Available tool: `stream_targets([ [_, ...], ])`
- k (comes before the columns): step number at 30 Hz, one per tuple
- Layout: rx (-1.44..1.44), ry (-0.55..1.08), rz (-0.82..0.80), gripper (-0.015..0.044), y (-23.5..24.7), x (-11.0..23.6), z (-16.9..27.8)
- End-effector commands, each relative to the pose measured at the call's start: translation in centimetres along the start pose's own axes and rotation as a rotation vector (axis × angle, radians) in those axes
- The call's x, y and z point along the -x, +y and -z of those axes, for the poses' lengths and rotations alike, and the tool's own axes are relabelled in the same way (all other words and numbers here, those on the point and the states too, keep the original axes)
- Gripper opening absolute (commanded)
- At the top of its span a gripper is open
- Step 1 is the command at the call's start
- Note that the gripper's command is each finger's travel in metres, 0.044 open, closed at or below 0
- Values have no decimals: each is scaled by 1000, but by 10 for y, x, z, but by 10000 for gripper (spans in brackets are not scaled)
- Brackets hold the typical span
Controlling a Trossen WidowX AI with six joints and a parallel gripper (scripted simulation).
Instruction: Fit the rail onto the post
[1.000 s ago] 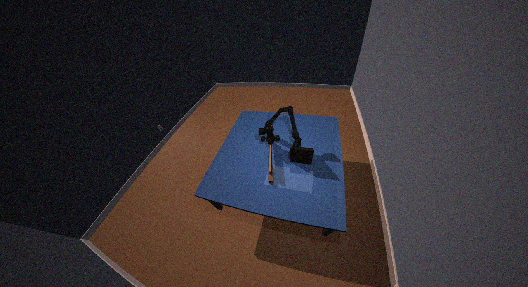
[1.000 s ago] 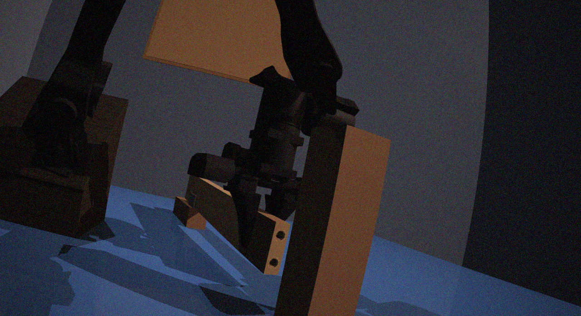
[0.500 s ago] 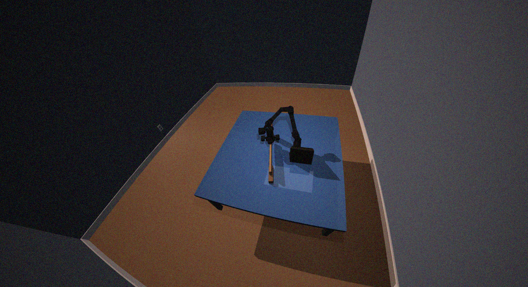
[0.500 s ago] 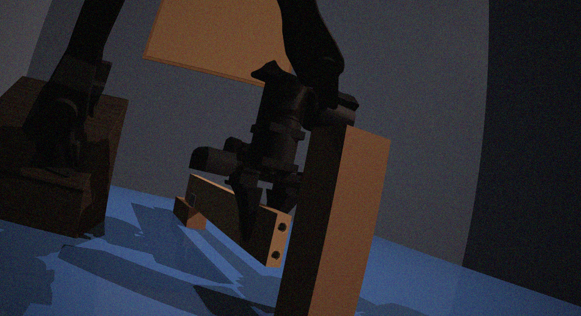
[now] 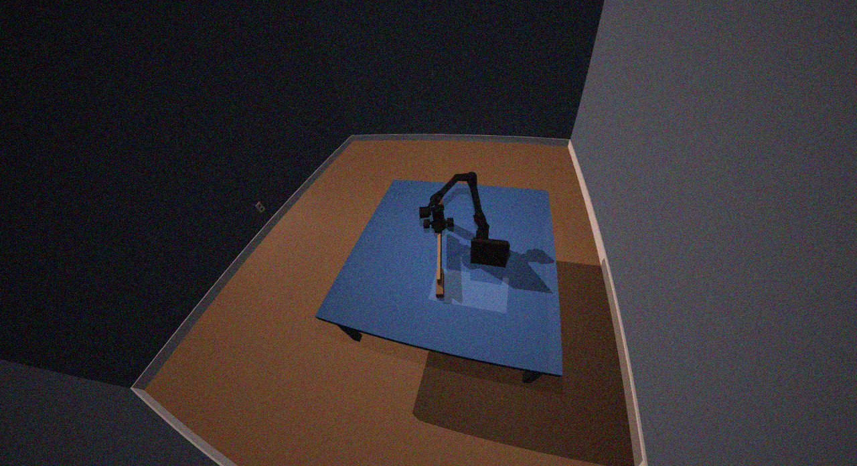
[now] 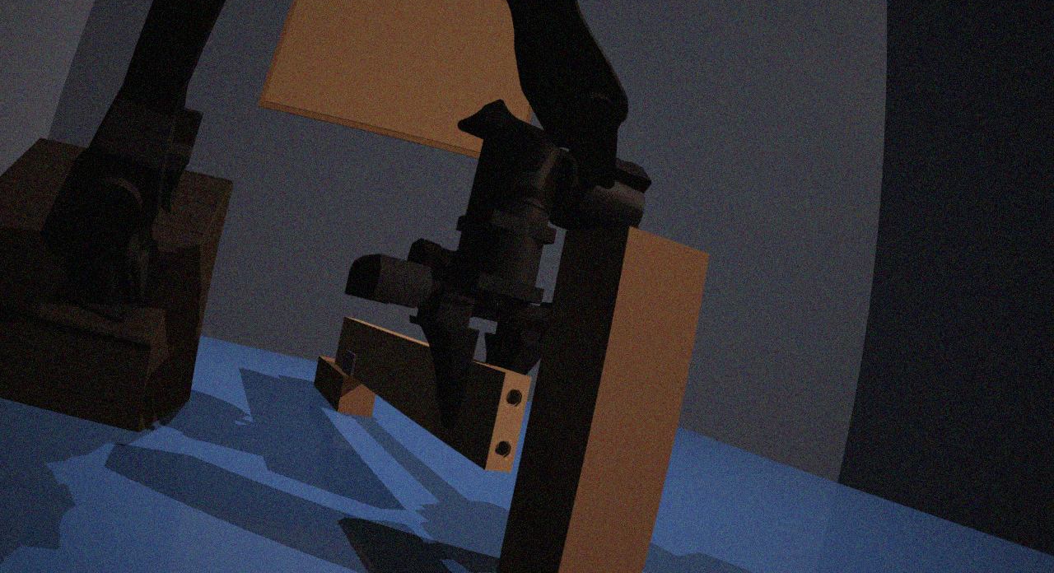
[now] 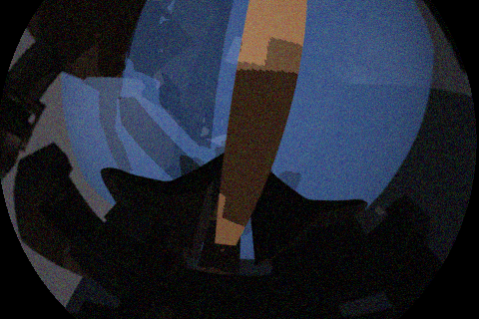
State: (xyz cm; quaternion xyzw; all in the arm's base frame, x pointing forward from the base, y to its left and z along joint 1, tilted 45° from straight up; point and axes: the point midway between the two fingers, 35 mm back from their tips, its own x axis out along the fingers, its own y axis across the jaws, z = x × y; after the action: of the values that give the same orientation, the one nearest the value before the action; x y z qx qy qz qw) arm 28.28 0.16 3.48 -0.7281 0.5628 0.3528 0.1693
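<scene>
The long wooden rail [image 5: 440,260] [image 6: 386,363] [image 7: 262,100] runs from my gripper toward the low footboard block [image 6: 344,393] [image 5: 440,292]. My gripper [image 5: 439,228] [image 6: 478,382] [image 7: 239,159] is shut on the rail close to its near end. That end is lifted off the blue table [image 5: 383,271] [image 6: 221,510], and the rail is roughly level. The end face [image 6: 508,422] with its two holes faces the short wooden post [image 6: 633,393], a small gap away. The pegs are on the post's shadowed side and do not show.
The arm's dark base [image 5: 490,252] [image 6: 95,290] stands on the table beside the rail. The table is in a room with an orange floor [image 5: 251,373] and grey walls.
</scene>
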Motion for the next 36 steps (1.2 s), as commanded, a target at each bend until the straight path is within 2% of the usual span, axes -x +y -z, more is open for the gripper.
stream_targets([
  [1, -2, -13, 17, 0, -3, 7, -2],
  [36, -2, -13, 17, 0, -1, 6, -2],
])
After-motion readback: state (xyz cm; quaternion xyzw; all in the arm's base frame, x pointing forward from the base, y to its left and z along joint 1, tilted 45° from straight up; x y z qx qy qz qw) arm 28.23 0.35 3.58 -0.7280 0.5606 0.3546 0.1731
